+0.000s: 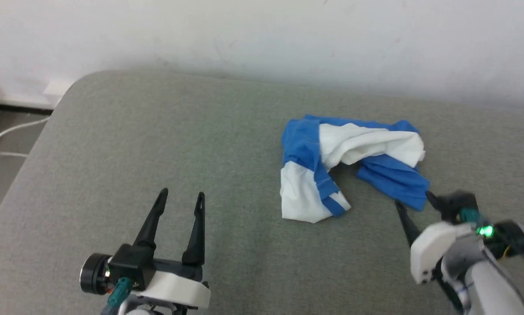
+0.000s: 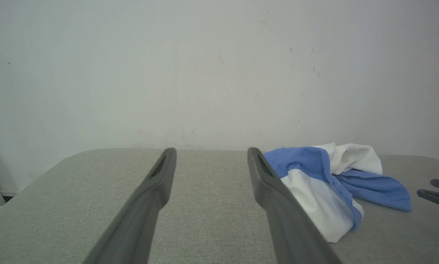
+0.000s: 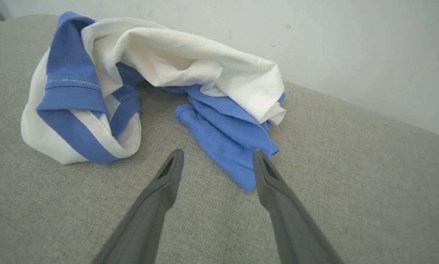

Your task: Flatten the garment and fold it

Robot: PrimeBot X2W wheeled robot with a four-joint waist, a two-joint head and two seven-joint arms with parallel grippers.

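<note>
Garment point(image 1: 353, 166) lies crumpled on grey upholstered surface point(image 1: 156, 131). Right end effector point(image 3: 217, 153) released, empty, at blue sleeve tip point(image 3: 237, 172). Left end effector point(image 1: 182, 192) released, empty, well apart.

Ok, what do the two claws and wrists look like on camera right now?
Both have two long, tapering dark fingers on black mounts with white wrist shells. The left claw carries a teal connector; the right claw shows a green light and a pale forearm.

No text, label, brand, number or sign can be read in any of the views. On the crumpled white and bright blue cloth garment point(image 1: 353, 146), only plain fabric and a line of stitching are seen.
</note>
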